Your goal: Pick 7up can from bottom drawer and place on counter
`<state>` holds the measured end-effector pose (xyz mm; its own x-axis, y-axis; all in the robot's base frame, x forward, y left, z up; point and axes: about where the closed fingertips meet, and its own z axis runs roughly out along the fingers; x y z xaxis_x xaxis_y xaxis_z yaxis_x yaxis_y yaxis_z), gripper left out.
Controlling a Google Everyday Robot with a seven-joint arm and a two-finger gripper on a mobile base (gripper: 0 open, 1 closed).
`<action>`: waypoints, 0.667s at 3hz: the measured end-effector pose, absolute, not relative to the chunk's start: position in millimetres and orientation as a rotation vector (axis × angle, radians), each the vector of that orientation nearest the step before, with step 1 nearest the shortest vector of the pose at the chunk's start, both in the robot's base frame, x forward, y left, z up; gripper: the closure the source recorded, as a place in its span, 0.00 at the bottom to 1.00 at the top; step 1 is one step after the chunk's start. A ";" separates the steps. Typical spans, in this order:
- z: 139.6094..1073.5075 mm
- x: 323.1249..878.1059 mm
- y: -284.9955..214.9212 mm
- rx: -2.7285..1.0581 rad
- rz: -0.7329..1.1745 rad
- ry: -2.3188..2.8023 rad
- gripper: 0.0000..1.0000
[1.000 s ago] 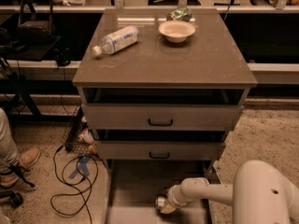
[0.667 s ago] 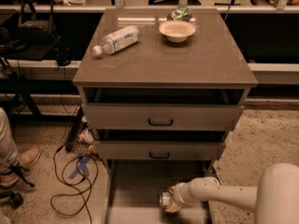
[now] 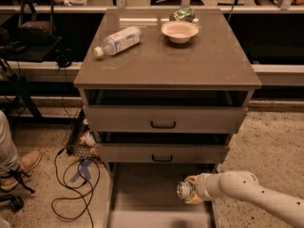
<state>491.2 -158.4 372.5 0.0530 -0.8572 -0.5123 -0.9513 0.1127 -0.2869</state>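
The bottom drawer (image 3: 142, 196) is pulled out at the foot of the cabinet, showing its flat grey floor. My gripper (image 3: 191, 194) reaches in from the lower right over the drawer's right side. It is shut on the 7up can (image 3: 184, 190), whose silver end faces the camera; the can's body is mostly hidden by the gripper. The can is held above the drawer floor. The brown-grey counter (image 3: 166, 65) is the cabinet's top, well above the gripper.
On the counter lie a clear water bottle (image 3: 118, 40), a pale bowl (image 3: 179, 31) and a green foil bag (image 3: 183, 14). Two grey drawer fronts with black handles (image 3: 163, 123) stick out above the bottom drawer. Cables (image 3: 76, 184) and a person's shoe (image 3: 21, 167) are on the floor at the left.
My gripper has moved up and a little to the right with the can in it, away from the drawer floor.
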 end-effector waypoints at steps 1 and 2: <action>372.0 491.1 -157.9 -1.757 0.211 1.816 1.00; 400.6 492.1 -167.4 -1.763 0.161 1.788 1.00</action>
<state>492.1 -167.4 400.6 0.0781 -0.8643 -0.4968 -0.9390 0.1036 -0.3279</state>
